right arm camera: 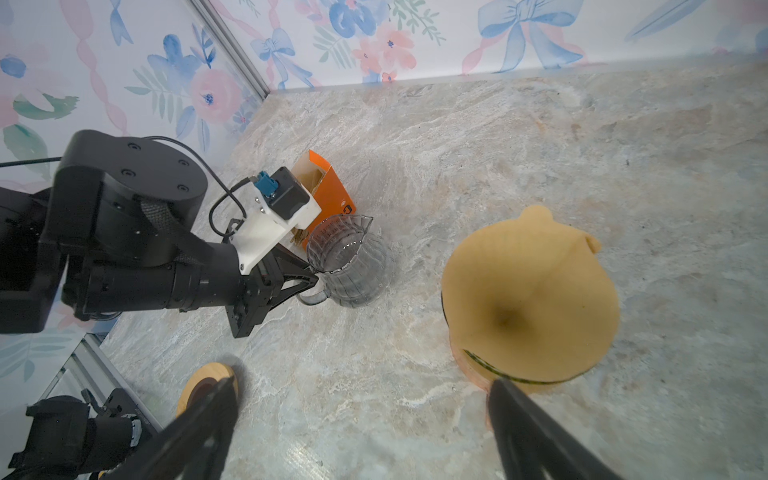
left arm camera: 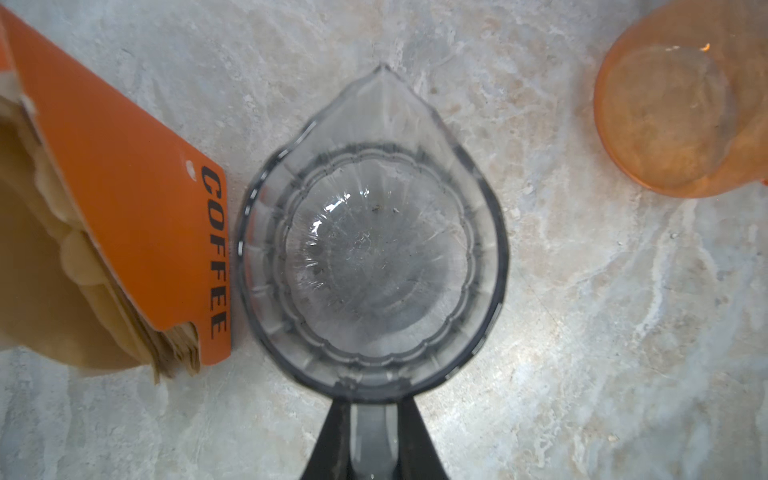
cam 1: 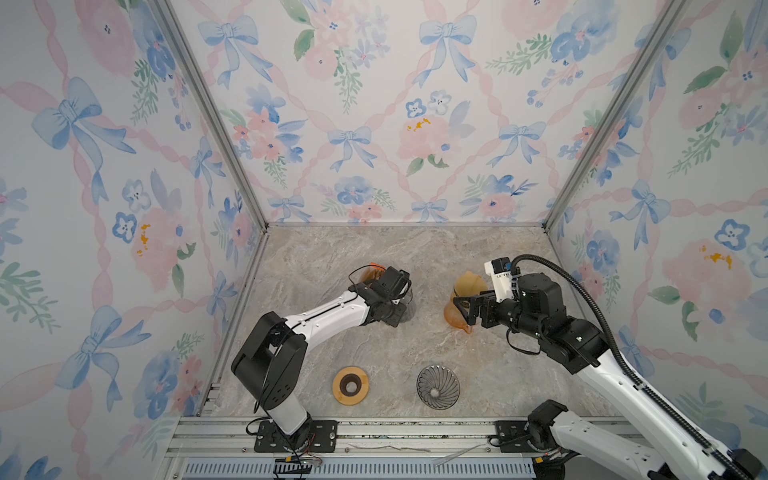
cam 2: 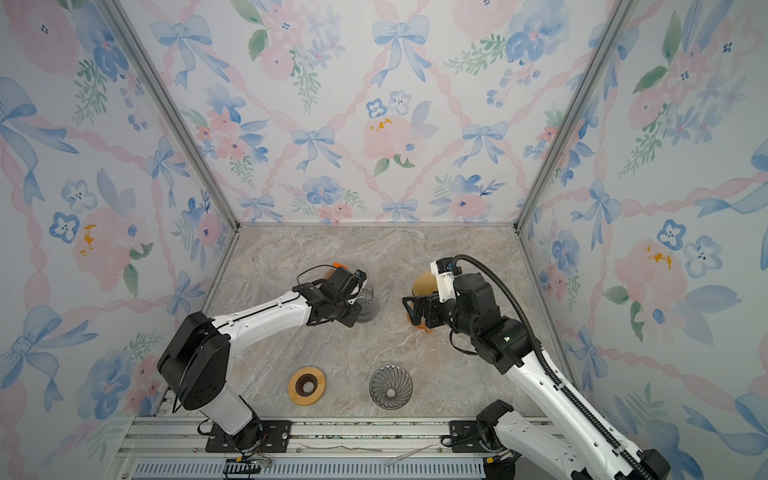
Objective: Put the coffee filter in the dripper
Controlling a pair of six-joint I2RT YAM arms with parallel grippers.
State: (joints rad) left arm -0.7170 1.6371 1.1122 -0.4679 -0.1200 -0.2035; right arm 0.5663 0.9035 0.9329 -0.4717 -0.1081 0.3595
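Note:
A tan paper coffee filter, opened into a cone, sits in the orange see-through dripper at the right of the table; both top views show the filter there. My right gripper is open wide. Its fingers are well above the dripper, clear of the rim. In a top view that gripper hovers at the dripper. My left gripper is shut on the handle of a clear glass carafe.
An orange box of filters marked COFFEE lies right beside the carafe. Near the front edge lie a wooden ring and a grey ribbed glass cone. Walls close in the table on three sides.

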